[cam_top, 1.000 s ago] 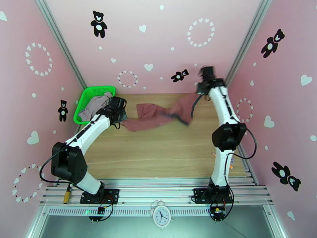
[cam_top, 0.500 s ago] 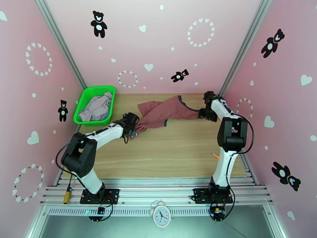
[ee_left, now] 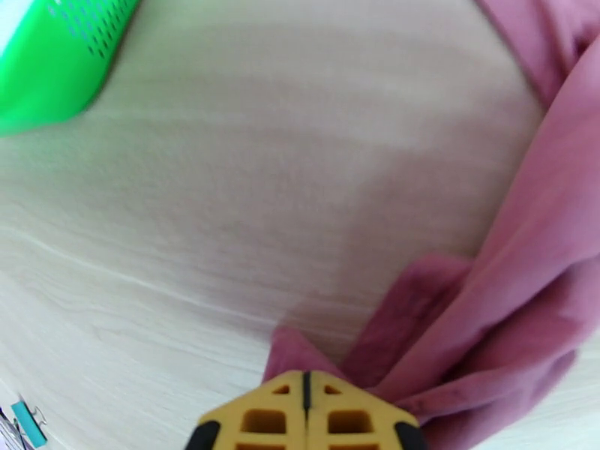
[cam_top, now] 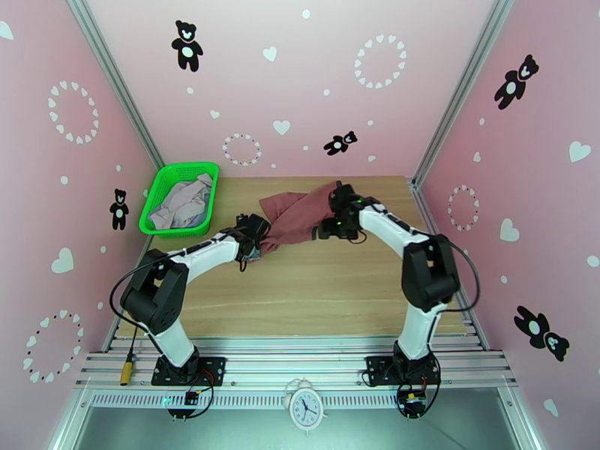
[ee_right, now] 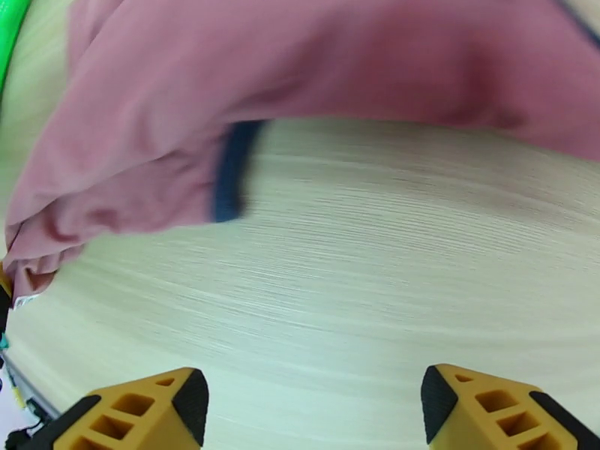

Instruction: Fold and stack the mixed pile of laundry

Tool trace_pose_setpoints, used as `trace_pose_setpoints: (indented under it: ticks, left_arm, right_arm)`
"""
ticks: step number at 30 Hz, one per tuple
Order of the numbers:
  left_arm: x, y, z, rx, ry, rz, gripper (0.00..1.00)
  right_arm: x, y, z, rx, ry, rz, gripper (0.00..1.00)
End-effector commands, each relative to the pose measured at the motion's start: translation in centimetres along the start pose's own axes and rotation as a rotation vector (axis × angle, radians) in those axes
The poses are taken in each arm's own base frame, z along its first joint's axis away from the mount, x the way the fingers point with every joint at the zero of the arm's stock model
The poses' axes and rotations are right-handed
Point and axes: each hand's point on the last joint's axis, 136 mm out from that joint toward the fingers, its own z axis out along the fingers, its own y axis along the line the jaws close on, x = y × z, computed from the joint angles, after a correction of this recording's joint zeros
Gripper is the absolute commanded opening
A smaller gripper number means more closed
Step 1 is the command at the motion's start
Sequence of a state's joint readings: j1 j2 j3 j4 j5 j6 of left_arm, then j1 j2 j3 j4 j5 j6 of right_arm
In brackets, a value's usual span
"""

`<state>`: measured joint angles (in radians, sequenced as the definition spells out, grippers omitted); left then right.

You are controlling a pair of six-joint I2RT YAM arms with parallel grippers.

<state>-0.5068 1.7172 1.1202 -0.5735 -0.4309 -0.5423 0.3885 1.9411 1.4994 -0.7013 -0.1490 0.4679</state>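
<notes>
Nearest the camera in the overhead view, a small white alarm clock [cam_top: 305,405] sat on the metal rail between the two arm bases. Beyond it lay the wooden table [cam_top: 315,294].

From its base, the left arm leaned forward and to the right, stretched low over the wood. Its left gripper [cam_top: 255,247] was pinched tight on the near-left corner of the brick-red tank top [cam_top: 296,217]. In the left wrist view, the yellow fingertips of the left gripper [ee_left: 304,403] met with a fold of the red cloth [ee_left: 487,294] bunched between them.

The right arm rose from its base, bent at the elbow and reached back to the left. Its right gripper [cam_top: 330,225] hung by the near edge of the top's middle. In the right wrist view, the right gripper [ee_right: 311,414] had its fingers spread wide with only bare wood between them.

The tank top lay crumpled mid-table, its long axis slanting from near-left to far-right. A strip of dark trim [ee_right: 229,170] showed along one edge.

Farthest back on the left, a green mesh basket [cam_top: 169,178] held the grey and pale garments [cam_top: 180,204] in a loose heap.
</notes>
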Motion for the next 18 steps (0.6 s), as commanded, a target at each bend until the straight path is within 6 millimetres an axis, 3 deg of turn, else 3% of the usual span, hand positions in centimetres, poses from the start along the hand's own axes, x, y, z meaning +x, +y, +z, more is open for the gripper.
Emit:
trace_pose_setpoints:
  ticks: [1,8,10,12,15,18]
  left_arm:
    - [-1.8,0.6,-2.0,-0.007,-0.053,-0.007,0.00]
    - [-2.3,0.7,-2.8,0.000,-0.069,-0.006,0.00]
    - [-2.9,0.8,-3.4,0.000,-0.083,-0.005,0.00]
    - [-3.8,0.9,-4.3,0.000,-0.105,-0.002,0.00]
    - [-5.9,1.0,-6.3,0.007,-0.157,-0.003,0.00]
    - [-8.5,1.6,-9.0,0.007,-0.223,-0.004,0.00]
  right_arm:
    - [-1.6,1.8,2.9,-0.058,0.006,0.077,0.79]
    - [-2.4,2.2,7.5,-0.011,0.058,0.145,0.65]
    - [-2.0,2.4,8.1,-0.001,0.072,0.149,0.55]
    - [-1.7,2.6,8.5,-0.005,0.082,0.152,0.37]
    - [-1.7,2.6,7.8,-0.001,0.073,0.144,0.03]
    - [-2.4,2.0,5.2,0.038,0.027,0.121,0.00]
